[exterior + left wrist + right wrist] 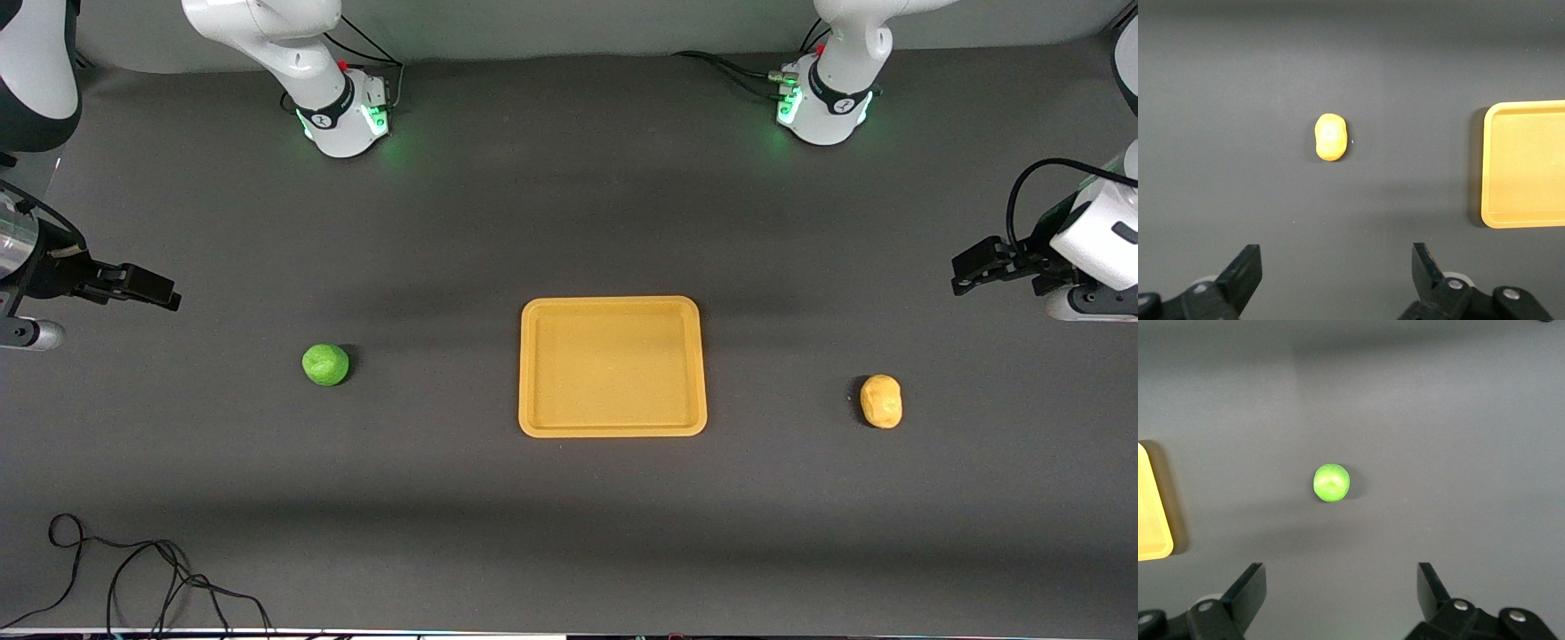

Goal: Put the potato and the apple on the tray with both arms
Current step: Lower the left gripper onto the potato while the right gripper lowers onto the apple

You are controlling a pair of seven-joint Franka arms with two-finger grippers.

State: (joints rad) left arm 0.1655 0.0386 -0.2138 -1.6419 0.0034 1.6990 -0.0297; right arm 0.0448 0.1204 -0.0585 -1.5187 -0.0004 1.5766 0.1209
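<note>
The left end effector [1335, 277] hangs spread and empty above the counter [569, 533] at its own end, with the potato [880, 401] lying well clear of the tray [613, 430]. The right end effector [1338, 597], equally spread, hangs at its end, the apple [325, 364] lying well clear of the tray. The tray holds nothing, so both placements remain.

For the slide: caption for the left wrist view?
Open left gripper above the table, potato lying untouched, tray edge in view.
</note>
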